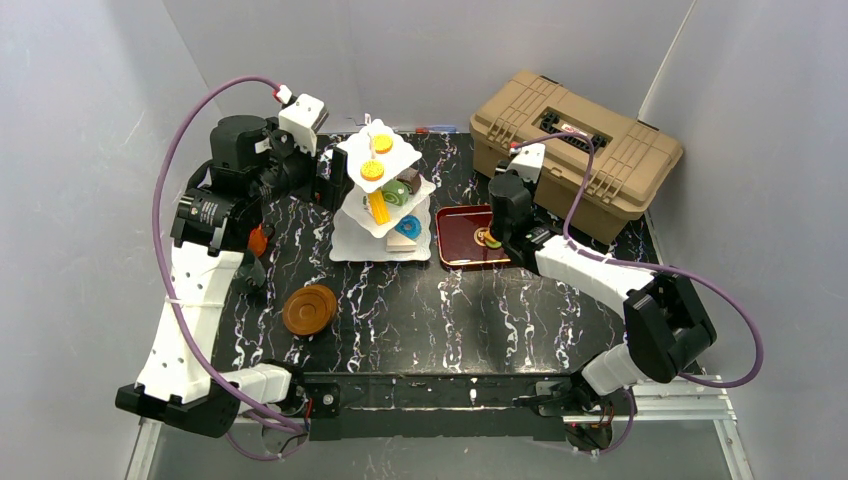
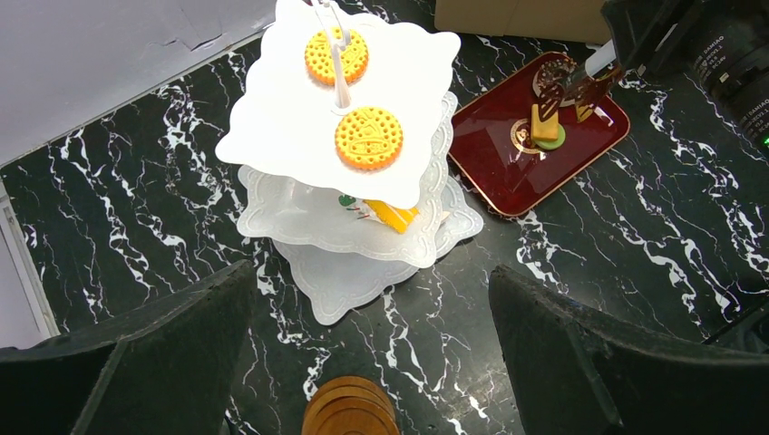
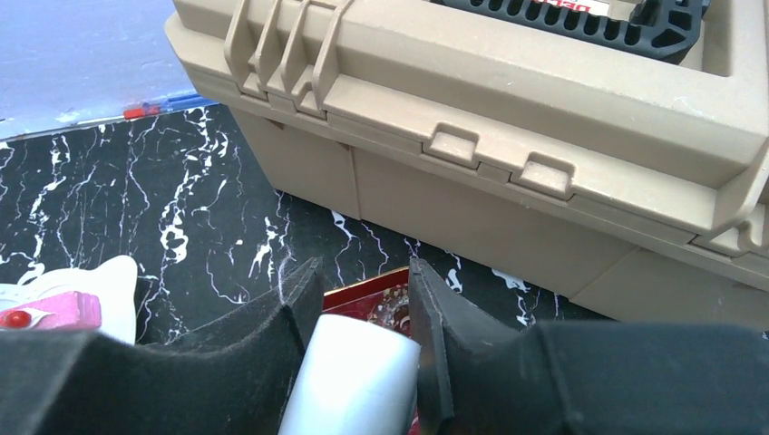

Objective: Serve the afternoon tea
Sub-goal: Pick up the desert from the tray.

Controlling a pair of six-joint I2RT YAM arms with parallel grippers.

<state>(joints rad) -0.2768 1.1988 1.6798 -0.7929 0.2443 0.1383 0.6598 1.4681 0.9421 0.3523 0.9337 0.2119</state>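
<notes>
The black marbled surface [image 1: 420, 320] carries everything, and the white three-tier stand [image 2: 272, 118] sits near its middle toward the back. The tan toolbox [image 1: 575, 150] is the biggest item, standing to the right of the stand and a little further back. A dark red tray [image 2: 494, 172] lies just beside the stand's right edge, between it and the toolbox. Nearer the arm bases and left of the stand is a stack of brown saucers [image 1: 309, 309]. An orange cup [image 1: 258, 240] sits further to the stand's left, close against the left arm.

The left end effector [image 2: 370, 272] hangs above and to the left of the stand with its fingers spread wide, holding nothing. The right end effector [image 3: 363, 272] is over the tray, clamped narrowly on the pale handle of the tongs [image 3: 354, 381].

Two yellow biscuits [image 2: 368, 138] lie on the stand's top tier. More pastries fill the lower tiers (mostly hidden under the plates). A small yellow pastry [image 2: 544, 127] stands on the tray beneath the tong tips.
</notes>
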